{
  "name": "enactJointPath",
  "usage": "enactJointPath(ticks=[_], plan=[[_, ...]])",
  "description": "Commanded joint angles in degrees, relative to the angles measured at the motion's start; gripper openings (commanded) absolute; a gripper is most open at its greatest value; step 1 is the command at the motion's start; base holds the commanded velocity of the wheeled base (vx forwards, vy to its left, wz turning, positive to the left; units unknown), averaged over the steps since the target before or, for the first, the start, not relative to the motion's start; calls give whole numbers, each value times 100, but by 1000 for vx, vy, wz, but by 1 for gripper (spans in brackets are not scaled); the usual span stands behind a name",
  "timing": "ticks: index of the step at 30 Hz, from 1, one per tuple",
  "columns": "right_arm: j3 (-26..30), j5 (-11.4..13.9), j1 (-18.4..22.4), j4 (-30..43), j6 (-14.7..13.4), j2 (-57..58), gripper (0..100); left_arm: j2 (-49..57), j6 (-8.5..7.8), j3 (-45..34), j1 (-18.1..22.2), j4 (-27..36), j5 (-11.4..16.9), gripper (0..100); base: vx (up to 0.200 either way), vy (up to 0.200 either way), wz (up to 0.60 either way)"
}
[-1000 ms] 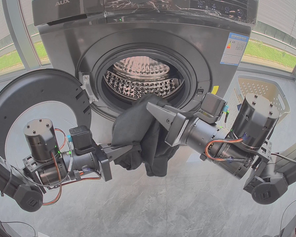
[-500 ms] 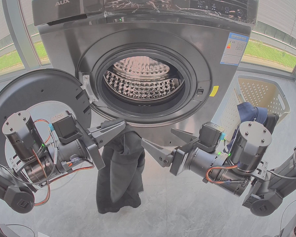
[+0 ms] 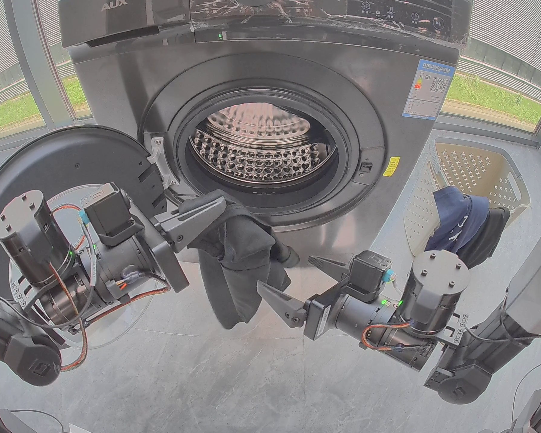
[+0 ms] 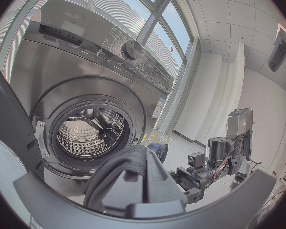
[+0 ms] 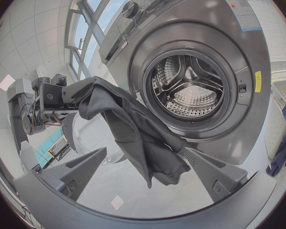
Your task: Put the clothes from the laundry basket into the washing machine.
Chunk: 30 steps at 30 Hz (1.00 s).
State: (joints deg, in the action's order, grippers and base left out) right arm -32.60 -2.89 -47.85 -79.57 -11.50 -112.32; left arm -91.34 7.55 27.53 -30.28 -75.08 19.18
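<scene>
A dark grey garment (image 3: pixel 240 260) hangs from my left gripper (image 3: pixel 213 211), which is shut on its top fold just below the washing machine's open drum (image 3: pixel 258 145). In the left wrist view the cloth (image 4: pixel 124 166) bulges over the left gripper (image 4: pixel 146 178), with the drum (image 4: pixel 89 131) ahead. My right gripper (image 3: pixel 288 275) stands open, low and to the right of the hanging cloth. In the right wrist view the garment (image 5: pixel 133 131) drapes between the fingers (image 5: pixel 213 172) without being gripped. The laundry basket (image 3: pixel 493 163) stands right of the machine, with navy clothes (image 3: pixel 457 218) draped over its rim.
The round machine door (image 3: pixel 66 163) is swung fully open on the left, behind my left arm. Bare grey floor (image 3: pixel 252 380) lies in front of the machine. Windows and a wall stand close behind and beside it.
My right gripper has let go of the garment, opened, and dropped back down to the right. My left gripper has lifted the garment up and left, toward the drum's lower rim.
</scene>
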Motion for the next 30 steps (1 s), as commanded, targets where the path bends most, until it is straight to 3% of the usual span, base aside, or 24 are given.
enactJointPath(ticks=[1,11,20,30], plan=[[-133,8,48,-6,-11,-193,100,20,1,33,-4,-6,-2,0,0,0,0],[-379,236,-40,-103,-46,-272,100,-41,-8,77,-13,-6,-10,0,0,0,0],[-361,280,-155,-112,-81,-299,100,-77,1,157,-13,-6,-213,0,0,0,0],[-423,315,-489,-112,-257,-466,100,-68,1,165,-4,-6,-221,0,0,0,0]])
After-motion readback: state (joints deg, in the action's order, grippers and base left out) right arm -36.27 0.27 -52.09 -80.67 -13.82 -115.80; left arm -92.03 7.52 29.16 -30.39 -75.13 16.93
